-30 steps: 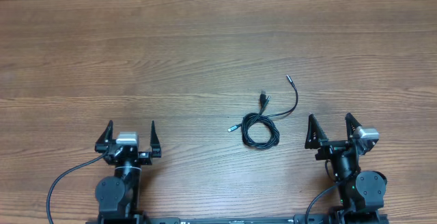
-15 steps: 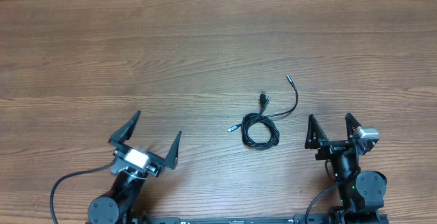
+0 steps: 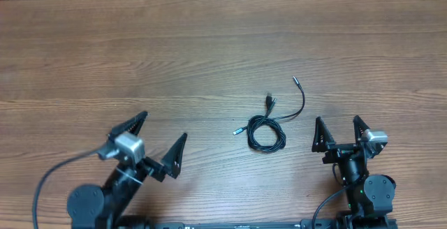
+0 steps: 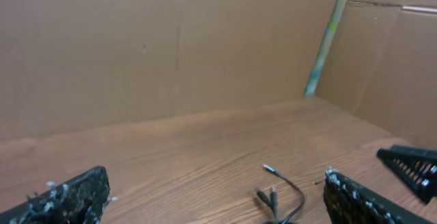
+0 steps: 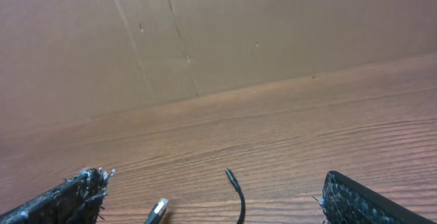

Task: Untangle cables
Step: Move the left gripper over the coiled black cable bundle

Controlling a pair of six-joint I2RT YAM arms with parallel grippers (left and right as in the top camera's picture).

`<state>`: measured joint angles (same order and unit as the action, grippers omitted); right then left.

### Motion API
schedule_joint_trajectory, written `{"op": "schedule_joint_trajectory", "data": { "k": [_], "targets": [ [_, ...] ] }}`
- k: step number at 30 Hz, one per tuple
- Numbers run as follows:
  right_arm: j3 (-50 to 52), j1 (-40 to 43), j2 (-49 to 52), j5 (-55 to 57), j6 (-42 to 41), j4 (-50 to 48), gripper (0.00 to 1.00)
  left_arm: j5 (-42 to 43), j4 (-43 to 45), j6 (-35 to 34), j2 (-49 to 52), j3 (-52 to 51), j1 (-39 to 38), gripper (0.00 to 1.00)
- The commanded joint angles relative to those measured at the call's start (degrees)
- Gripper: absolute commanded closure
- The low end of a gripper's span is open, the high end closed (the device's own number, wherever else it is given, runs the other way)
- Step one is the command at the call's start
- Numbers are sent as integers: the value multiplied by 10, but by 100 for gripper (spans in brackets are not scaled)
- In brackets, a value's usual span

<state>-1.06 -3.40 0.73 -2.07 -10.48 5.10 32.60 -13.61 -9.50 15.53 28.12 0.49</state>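
Your left fingers (image 3: pixel 176 153) stand wide apart and hold nothing, angled toward the right side of the worktop (image 3: pixel 209 47) and touching none of the cords. Your right fingers (image 3: pixel 318 135) are spread just as wide and are also empty, pointing straight away from the arm's base. The cables (image 3: pixel 267 133) lie on the bare wood right of centre, near the right fingers and well apart from the left ones. Most of the cord is bunched in a small coil. A silver-tipped end sticks out on its left, a dark forked plug sits just above it, and one loose strand arcs up and away to a small tip. In your left wrist view the plug and that strand show low between the fingers, with a cardboard wall (image 4: pixel 171 46) behind the worktop.
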Motion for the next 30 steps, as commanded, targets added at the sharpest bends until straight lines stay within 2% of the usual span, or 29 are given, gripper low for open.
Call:
{"op": "schedule_joint_trajectory", "data": {
  "k": [1,6,11,15,19,25,30],
  "targets": [
    [6,2,-6,5,-1,-4,0,54,-51,-8,87,85,2,0],
    [6,2,-6,5,-1,-4,0,103,-172,-9,209,186,2,0],
    [6,2,-6,5,-1,-4,0,224,-194,-10,290,189,2,0],
    [6,2,-6,5,-1,-4,0,234,-238,-51,351,189,2,0],
    [6,2,-6,5,-1,-4,0,234,-265,-55,407,189,2,0],
    [6,2,-6,5,-1,-4,0,181,-274,-53,461,190,-8,0],
    [6,2,-6,5,-1,-4,0,21,-300,-95,463,198,-81,0]
  ]
}}
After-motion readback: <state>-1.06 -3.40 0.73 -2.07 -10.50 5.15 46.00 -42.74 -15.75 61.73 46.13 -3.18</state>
